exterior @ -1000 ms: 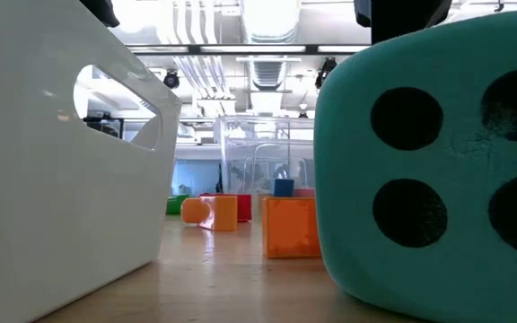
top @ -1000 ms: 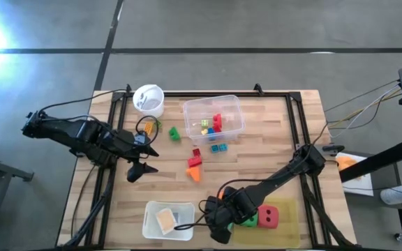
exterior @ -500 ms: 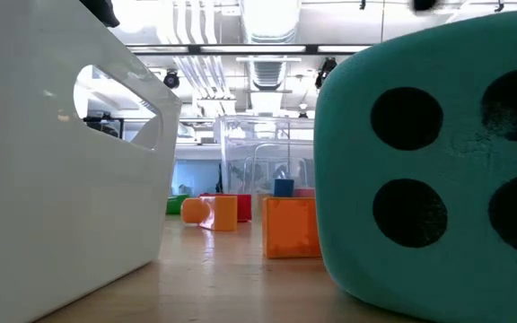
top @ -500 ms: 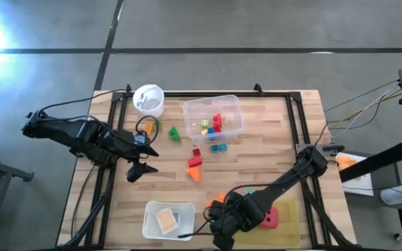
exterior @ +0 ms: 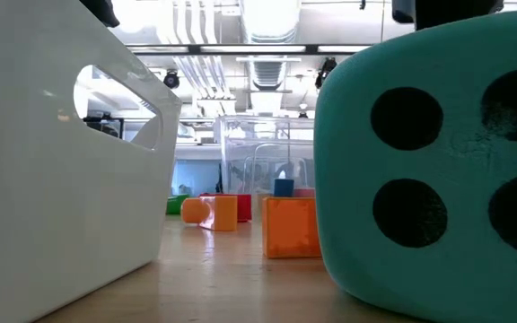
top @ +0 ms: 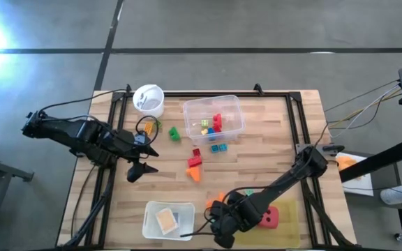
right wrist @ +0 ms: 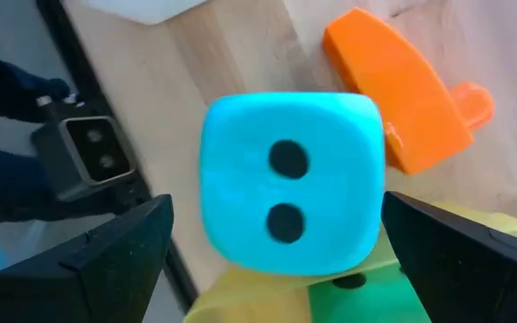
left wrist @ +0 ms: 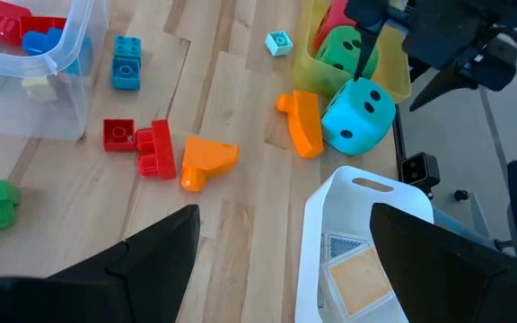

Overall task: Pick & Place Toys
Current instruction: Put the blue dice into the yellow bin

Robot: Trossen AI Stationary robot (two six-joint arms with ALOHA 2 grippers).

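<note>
The teal dotted die [right wrist: 290,179] stands on the table near the front edge, next to an orange block [right wrist: 402,99]; it fills the right of the low view [exterior: 438,161]. My right gripper [right wrist: 276,220] hovers over it, open, one finger on either side; I cannot tell whether it touches. In the high view my right gripper [top: 222,226] hides the die. The red die [top: 269,217] and the green die [left wrist: 344,49] sit in a yellow bin [top: 288,230]. My left gripper [top: 144,162] waits open and empty at the table's left.
A white tray [top: 167,219] holding a tan tile stands left of the teal die. The clear tub [top: 213,118] with several blocks and the white cup [top: 149,99] stand at the back. Loose green [top: 174,132], red and orange [top: 195,164] and blue [top: 218,148] blocks lie mid-table.
My right arm has shifted a little toward the table's right, and now covers the green die in the high view. The teal die and the other toys have stayed in place.
</note>
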